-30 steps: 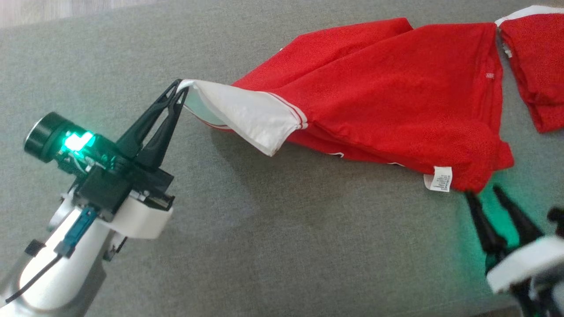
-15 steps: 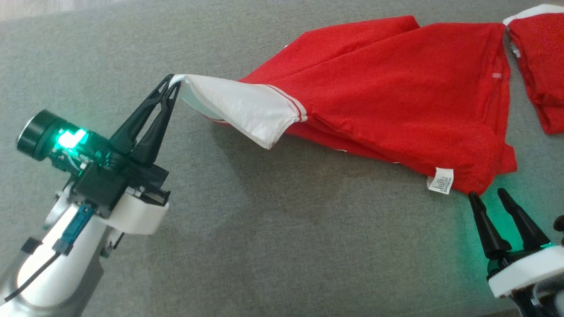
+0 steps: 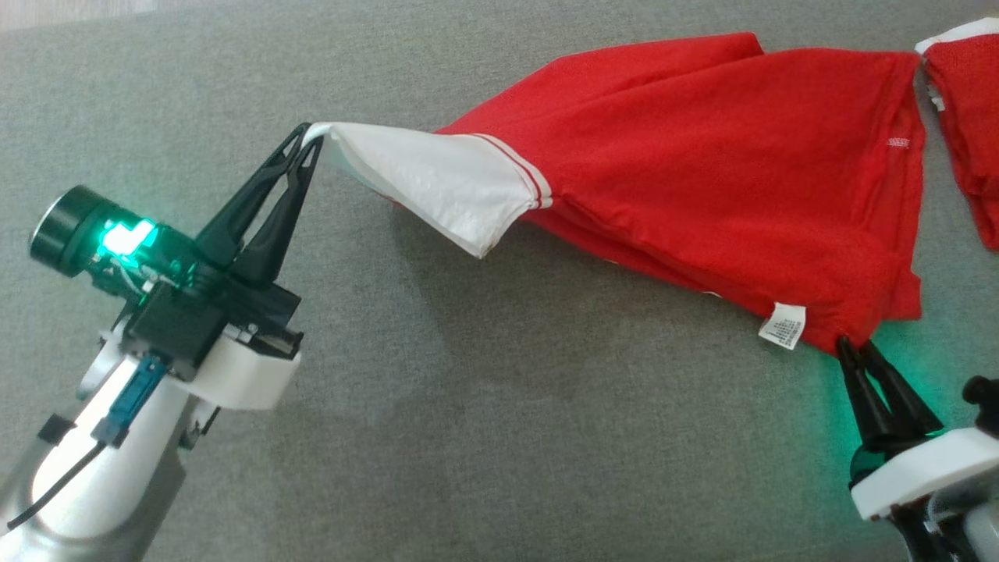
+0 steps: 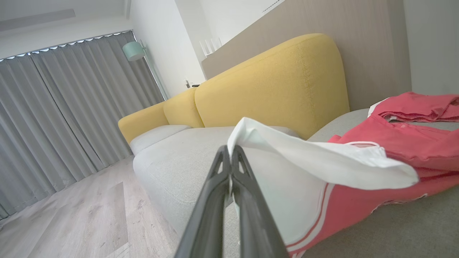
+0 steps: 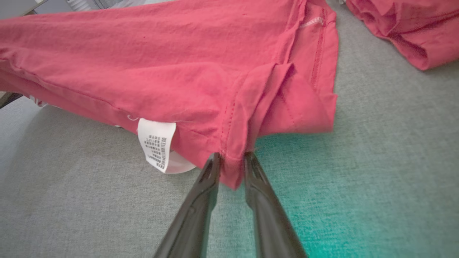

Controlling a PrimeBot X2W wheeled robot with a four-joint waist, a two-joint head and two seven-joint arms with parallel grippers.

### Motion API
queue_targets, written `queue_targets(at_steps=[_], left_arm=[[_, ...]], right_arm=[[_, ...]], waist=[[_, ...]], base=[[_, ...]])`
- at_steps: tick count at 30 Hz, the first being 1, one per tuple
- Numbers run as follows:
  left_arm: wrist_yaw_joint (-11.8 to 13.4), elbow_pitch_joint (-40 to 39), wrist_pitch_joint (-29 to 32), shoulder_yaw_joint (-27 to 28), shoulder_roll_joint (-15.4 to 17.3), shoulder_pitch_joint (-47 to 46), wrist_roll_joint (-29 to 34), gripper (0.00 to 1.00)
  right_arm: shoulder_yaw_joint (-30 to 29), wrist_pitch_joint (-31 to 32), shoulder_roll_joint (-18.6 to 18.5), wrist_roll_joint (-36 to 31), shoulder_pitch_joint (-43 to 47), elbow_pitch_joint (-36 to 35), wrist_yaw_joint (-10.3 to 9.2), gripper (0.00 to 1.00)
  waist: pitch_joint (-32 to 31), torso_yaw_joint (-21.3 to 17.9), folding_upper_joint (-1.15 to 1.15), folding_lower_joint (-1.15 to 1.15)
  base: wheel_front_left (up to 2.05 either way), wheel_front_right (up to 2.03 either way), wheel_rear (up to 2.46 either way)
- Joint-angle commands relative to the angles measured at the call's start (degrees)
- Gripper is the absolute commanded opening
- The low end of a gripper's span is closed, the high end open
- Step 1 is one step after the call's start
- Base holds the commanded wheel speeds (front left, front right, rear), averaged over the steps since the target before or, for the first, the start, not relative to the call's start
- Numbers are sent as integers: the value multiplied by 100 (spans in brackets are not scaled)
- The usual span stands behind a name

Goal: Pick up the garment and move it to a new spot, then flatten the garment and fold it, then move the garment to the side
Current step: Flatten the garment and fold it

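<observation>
Here, garment (image 3: 702, 156) edges pinched, sofa (image 3: 468, 437) open L.

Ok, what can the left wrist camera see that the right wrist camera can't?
Left wrist camera: a yellow sofa back, grey curtains, a wooden floor, and the left tool pinching the white sleeve. Right wrist camera: a white care label and the right tool closed on the red hem corner. Both: the red shirt on the grey cushion, with a second red garment beyond.
</observation>
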Motion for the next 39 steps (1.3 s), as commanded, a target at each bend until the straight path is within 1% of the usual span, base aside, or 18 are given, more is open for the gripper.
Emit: queue_targets(at_steps=[1, 2, 3, 4, 11, 13, 18, 22, 24, 27, 31, 35, 39], left_arm=[[11, -176, -22, 314, 146, -201, 62, 0], [1, -177, -22, 326, 141, -190, 66, 0], [1, -177, -22, 326, 141, -190, 66, 0], [-5, -174, -22, 330, 137, -187, 68, 0], [-37, -143, -22, 360, 111, -153, 90, 0], [-30, -173, -22, 389, 119, -140, 110, 0], [-20, -478, -22, 587, 180, -103, 53, 0], [-123, -871, -23, 839, 341, -218, -107, 0], [-237, -1060, 6, 965, 456, -360, -248, 0], [-418, -1389, 209, 1111, 653, -736, -428, 0], [-597, -1771, 555, 1237, 885, -1426, -661, 0], [-684, -1948, 867, 1361, 980, -2159, -1026, 0], [-715, -1661, 1214, 1499, 843, -2862, -1640, 0]], right_arm=[[66, -54, -148, 27, -1, -130, -4, 27], [97, -60, -148, 37, -10, -134, -4, 11], [97, -60, -148, 37, -10, -134, -4, 11], [109, -63, -149, 45, -15, -131, -4, 0], [162, -176, -214, 54, -31, -163, -4, 0], [63, -274, -282, 36, -20, -265, -4, 0], [-638, -448, -569, -60, -50, -945, -4, 0], [-1270, -176, -851, -258, -243, -1745, -4, 0], [-1518, 64, -1035, -314, -441, -2075, -4, 0], [-1768, 423, -1334, -349, -864, -2463, -4, 0], [-1994, 762, -1712, -369, -1572, -2702, -4, 0], [-2033, 893, -2004, -425, -2399, -2578, -4, 0], [-1807, 905, -2242, -385, -3277, -2149, -4, 0]], waist=[[-2, -5, 0, 0], [-8, -9, 0, 0], [-8, -9, 0, 0], [-11, -10, 0, 0], [-75, -35, 0, 0], [-124, -52, 0, 0], [-351, -159, 0, 0], [-600, -262, 0, 0], [-719, -307, 0, 0], [-859, -339, 0, 0], [-966, -323, 0, 0], [-1018, -301, 0, 0], [-992, -221, 0, 0]], base=[[0, 0, 0], [0, 0, 0], [0, 0, 0], [0, 0, 0], [0, 0, 0], [0, 0, 0], [0, 0, 0], [0, 0, 0], [0, 0, 0], [0, 0, 0], [0, 0, 0], [0, 0, 0], [0, 0, 0]])
